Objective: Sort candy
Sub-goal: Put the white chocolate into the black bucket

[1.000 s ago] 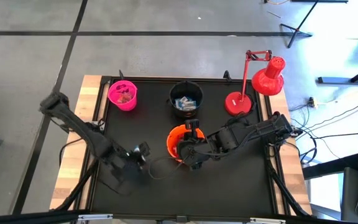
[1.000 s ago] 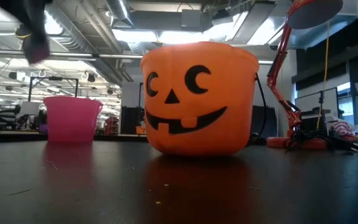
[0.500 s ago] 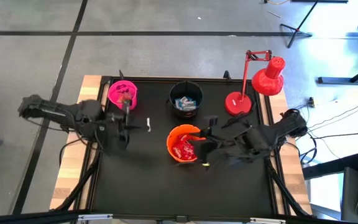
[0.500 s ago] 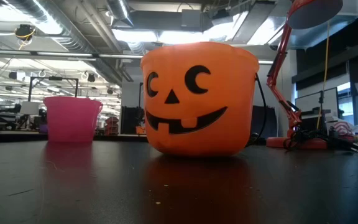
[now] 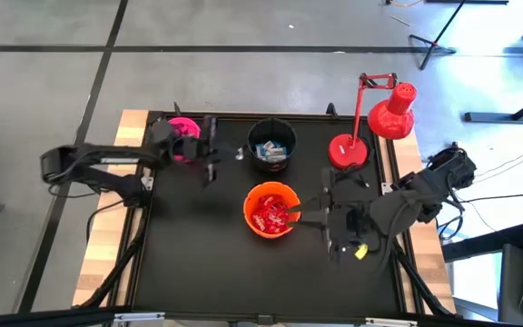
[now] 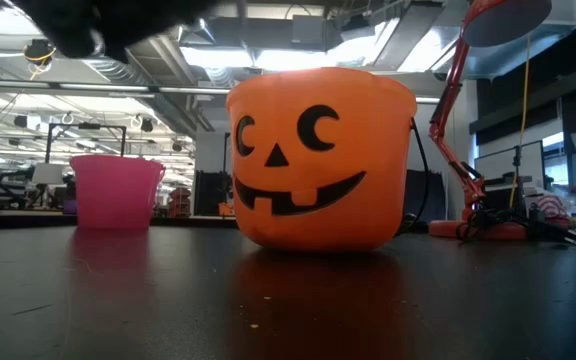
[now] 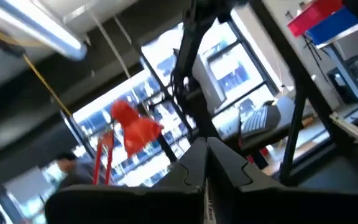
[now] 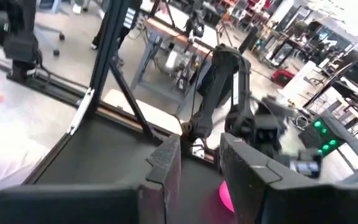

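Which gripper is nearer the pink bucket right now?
Left. The left gripper is just beside the pink bucket; the right gripper sits past the orange bucket, much farther off.

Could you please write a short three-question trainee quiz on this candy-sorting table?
1. True or false: the orange bucket holds red candy.
2. Which bucket stands closest to the red desk lamp: A pink, B black, C orange?
3. Fill in: the left gripper hangs between the pink bucket and the ____ bucket.

Key: 1 true. 2 B. 3 black.
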Controlling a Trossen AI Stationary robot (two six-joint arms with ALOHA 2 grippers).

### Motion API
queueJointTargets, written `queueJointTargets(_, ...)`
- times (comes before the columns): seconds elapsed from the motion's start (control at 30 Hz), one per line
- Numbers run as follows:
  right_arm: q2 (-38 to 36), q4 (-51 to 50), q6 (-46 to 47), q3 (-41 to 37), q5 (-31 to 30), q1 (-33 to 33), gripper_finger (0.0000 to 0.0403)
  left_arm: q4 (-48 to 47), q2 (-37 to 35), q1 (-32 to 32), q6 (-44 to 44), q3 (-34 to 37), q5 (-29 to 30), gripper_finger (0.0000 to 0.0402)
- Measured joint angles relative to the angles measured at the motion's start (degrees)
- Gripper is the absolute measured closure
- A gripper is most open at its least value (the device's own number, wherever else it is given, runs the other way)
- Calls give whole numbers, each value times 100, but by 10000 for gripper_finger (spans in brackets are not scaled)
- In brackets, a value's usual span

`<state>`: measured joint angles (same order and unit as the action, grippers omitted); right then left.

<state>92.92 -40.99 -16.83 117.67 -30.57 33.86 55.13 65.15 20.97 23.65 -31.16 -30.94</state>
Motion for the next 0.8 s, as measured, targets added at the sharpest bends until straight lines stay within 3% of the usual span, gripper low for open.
queueJointTargets(0.1,-275,548,-14,-525,333,-69,292,89,685,291,-194,-332,-277,401)
queueJointTargets(0.27,-804,2252,-270,-1811,1456,-41,292,128,1700,606,-386,-1112,-669,401)
queueJointTargets(0.57,-2059,4117,-168,-3951,1060,-54,292,79,2972,1192,-1302,-2178,-1038,402)
queueJointTargets(0.7,-2363,4314,-15,-4425,1011,-48,292,-82,3289,1403,-1732,-2301,-872,396)
queueJointTargets(0.8,-2450,4432,6,-4542,918,-45,292,-251,3382,1489,-1755,-2305,-869,368)
